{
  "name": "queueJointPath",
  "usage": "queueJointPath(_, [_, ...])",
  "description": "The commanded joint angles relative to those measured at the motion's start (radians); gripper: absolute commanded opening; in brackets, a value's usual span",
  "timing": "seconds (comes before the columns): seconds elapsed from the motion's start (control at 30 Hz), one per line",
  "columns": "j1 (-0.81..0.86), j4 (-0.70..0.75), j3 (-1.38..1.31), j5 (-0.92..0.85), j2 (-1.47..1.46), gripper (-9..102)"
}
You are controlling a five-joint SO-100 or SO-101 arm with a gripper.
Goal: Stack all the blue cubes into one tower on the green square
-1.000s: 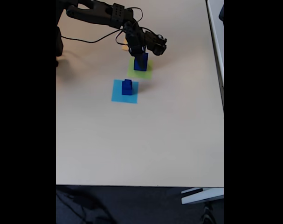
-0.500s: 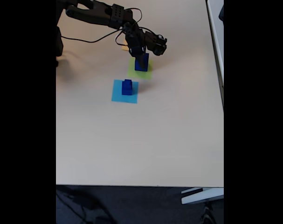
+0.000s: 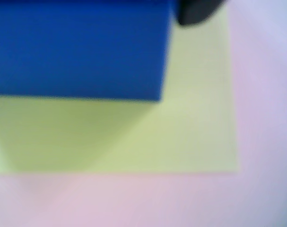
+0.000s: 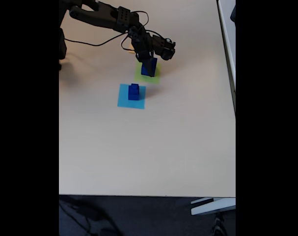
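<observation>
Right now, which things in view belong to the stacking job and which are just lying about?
Job:
- blue cube at the gripper, over the green square
- blue cubes stacked on the light-blue square

Lying about:
- light-blue square itself
- black cable on the table

obstacle: cube stack (image 4: 134,91) on blue square (image 4: 131,96) | table (image 4: 153,147) open

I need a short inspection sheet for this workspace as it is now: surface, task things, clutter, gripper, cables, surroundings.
Surface: pale table, mostly bare.
Job's things: large blue cube over the green square; smaller blue cubes stacked on the light-blue square.
Clutter: nothing seen.
Gripper: gripper at the large cube; whether it is shut is unclear.
Cables: black cable lies on the table beside the arm.
Surroundings: dark floor below the table edge.
</observation>
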Motion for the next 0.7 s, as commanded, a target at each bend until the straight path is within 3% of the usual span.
queueJointPath(0.0, [-0.011, -0.034, -0.005, -0.015, 0.052, 35])
queueJointPath(0.23, [-0.017, -0.061, -0.028, -0.063, 0.072, 38])
queueJointPath(0.47, [-0.011, -0.074, -0.144, -0.242, 0.124, 38])
queueJointPath(0.67, [0.003, 0.014, -0.275, -0.336, 0.189, 38])
